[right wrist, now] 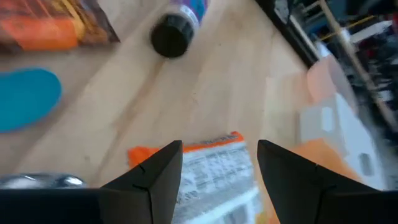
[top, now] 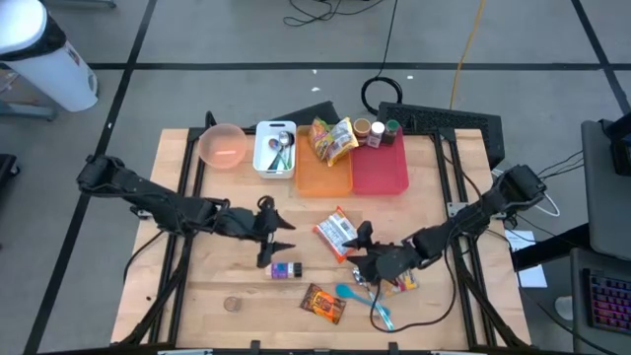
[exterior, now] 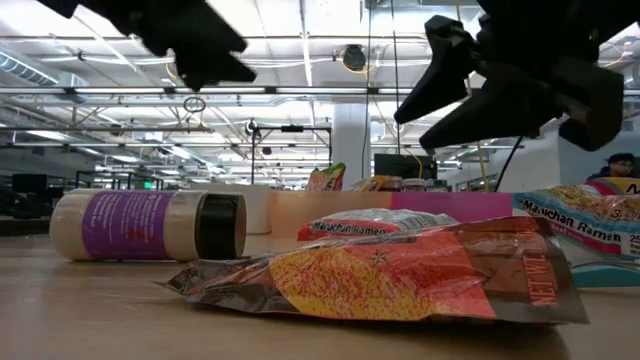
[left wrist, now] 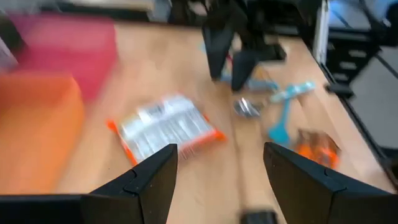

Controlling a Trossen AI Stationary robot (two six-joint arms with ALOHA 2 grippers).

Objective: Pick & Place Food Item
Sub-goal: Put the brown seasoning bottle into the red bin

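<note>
An orange-edged ramen packet [top: 335, 233] lies flat on the wooden table between my two grippers. My left gripper [top: 284, 235] hovers open just to the packet's left. The left wrist view shows the packet [left wrist: 165, 127] ahead of its open fingers [left wrist: 155, 180]. My right gripper [top: 357, 248] hovers open at the packet's right, and the packet [right wrist: 214, 171] shows between its fingers in the right wrist view. In the low view both grippers [exterior: 190, 40] [exterior: 500, 85] hang clear above the table. A second ramen packet [top: 399, 284] lies under the right arm.
A purple-labelled bottle [top: 286, 269] lies on its side, with a brown-orange snack bag [top: 323, 303] and blue spoons [top: 350, 291] near the front. At the back stand a pink bowl [top: 222, 146], a white bin [top: 258, 163], an orange tray [top: 325, 177] and a red tray [top: 380, 170].
</note>
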